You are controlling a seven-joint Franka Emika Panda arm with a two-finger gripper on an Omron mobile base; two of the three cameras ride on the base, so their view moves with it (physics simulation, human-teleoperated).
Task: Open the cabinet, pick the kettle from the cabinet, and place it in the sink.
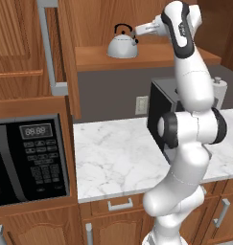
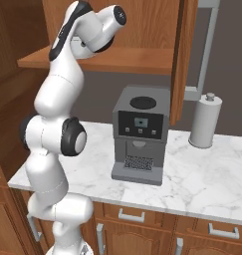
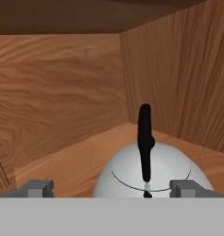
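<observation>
End effector (image 3: 111, 188) astride one kettle (image 3: 152, 173)

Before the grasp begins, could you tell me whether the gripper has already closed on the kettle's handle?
No, the gripper stands open, its fingertips wide apart either side of the kettle.

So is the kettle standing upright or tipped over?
Upright: the kettle sits flat on the cabinet shelf, handle arched on top.

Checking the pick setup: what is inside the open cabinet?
The kettle sits alone on the cabinet shelf, with the open claw straddling its handle. The arm covers the shelf's right part.
</observation>
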